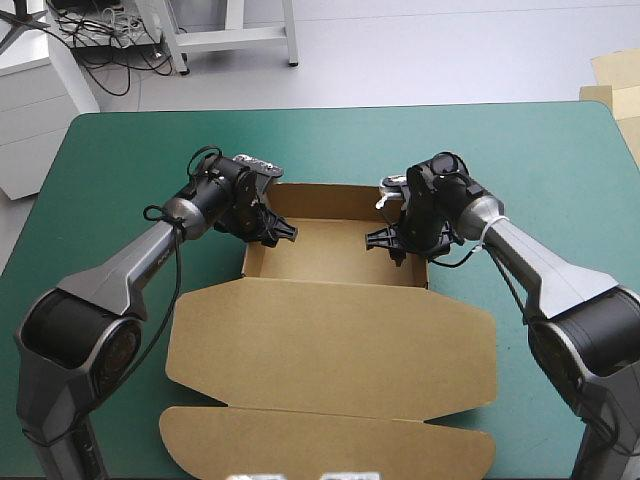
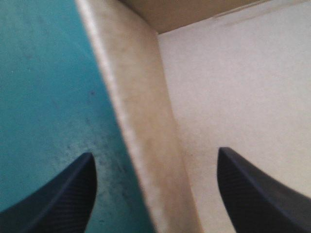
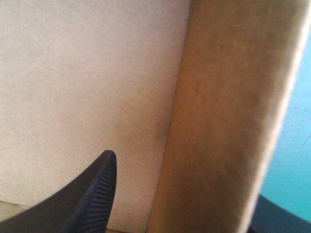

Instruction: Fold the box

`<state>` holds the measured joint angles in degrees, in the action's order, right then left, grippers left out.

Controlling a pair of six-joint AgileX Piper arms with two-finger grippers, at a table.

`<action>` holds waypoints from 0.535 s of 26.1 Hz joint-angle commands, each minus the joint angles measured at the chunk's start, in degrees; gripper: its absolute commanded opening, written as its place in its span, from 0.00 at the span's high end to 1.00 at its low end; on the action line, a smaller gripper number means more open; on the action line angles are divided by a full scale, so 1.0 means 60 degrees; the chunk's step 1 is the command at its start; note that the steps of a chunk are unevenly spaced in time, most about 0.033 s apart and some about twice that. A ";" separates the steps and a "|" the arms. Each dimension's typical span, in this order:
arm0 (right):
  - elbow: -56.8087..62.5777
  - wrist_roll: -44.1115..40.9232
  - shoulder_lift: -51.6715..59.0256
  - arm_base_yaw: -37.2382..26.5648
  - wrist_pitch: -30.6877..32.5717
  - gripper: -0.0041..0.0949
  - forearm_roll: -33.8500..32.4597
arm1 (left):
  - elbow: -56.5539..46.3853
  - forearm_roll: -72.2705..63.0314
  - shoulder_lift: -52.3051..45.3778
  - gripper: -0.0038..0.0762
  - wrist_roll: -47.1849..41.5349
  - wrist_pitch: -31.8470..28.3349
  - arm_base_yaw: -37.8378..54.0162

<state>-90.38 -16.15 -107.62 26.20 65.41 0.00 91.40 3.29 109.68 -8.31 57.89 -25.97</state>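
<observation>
The brown box (image 1: 335, 345) lies mid-table as an open tray with its lid and front flap flat toward the near edge. The tray's walls stand raised around its floor (image 1: 335, 255). My left gripper (image 1: 272, 230) is at the tray's left wall (image 2: 138, 121), open, with one finger outside over the teal-green cover and one inside over the floor (image 2: 243, 87). My right gripper (image 1: 392, 243) is at the right wall (image 3: 223, 121), also open and astride it. One of its fingers (image 3: 87, 199) is inside the tray; the other shows only as a tip outside.
Teal-green cover (image 1: 110, 180) lies bare to the left, right and far side of the box. Pale sheets of board (image 1: 615, 80) show beyond the table's far right corner. The flat lid and flap reach almost to the near edge.
</observation>
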 commanded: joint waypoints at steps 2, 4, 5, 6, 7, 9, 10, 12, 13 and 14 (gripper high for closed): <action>-0.0312 -0.0034 0.0475 0.0002 -0.0098 0.46 -0.0373 | 0.0260 -0.0198 -0.0490 0.20 -0.0016 -0.0415 -0.0079; -0.0318 -0.0060 0.0475 0.0002 -0.0098 0.46 -0.0720 | 0.0260 -0.0198 -0.0507 0.20 -0.0016 -0.0415 -0.0079; -0.0318 -0.0075 0.0475 0.0002 -0.0098 0.46 -0.0787 | 0.0260 -0.0198 -0.0508 0.20 -0.0016 -0.0415 -0.0079; -0.0364 -0.0108 0.0475 0.0002 -0.0098 0.46 -0.0963 | 0.0321 -0.0198 -0.0522 0.20 -0.0016 -0.0415 -0.0079; -0.0419 -0.0195 0.0475 0.0002 -0.0075 0.46 -0.1074 | 0.0395 -0.0198 -0.0522 0.20 -0.0016 -0.0392 -0.0079; -0.0622 -0.0350 0.0475 0.0002 -0.0075 0.46 -0.1293 | 0.0589 -0.0216 -0.0522 0.20 -0.0016 -0.0214 -0.0079; -0.0735 -0.0358 0.0475 0.0002 -0.0035 0.46 -0.1392 | 0.0720 -0.0217 -0.0522 0.20 -0.0016 -0.0120 -0.0079; -0.1072 -0.0358 0.0475 0.0002 0.0199 0.46 -0.1707 | 0.1000 -0.0232 -0.0522 0.20 0.0001 0.0120 -0.0079; -0.1224 -0.0358 0.0475 0.0002 0.0350 0.46 -0.1874 | 0.1128 -0.0232 -0.0522 0.20 0.0000 0.0248 -0.0079; -0.1436 -0.0358 0.0475 0.0002 0.0530 0.46 -0.2058 | 0.1304 -0.0189 -0.0522 0.20 0.0000 0.0446 -0.0079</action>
<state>-94.99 -18.13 -107.67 26.20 66.80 -8.55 95.28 2.46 109.74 -7.97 59.33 -26.05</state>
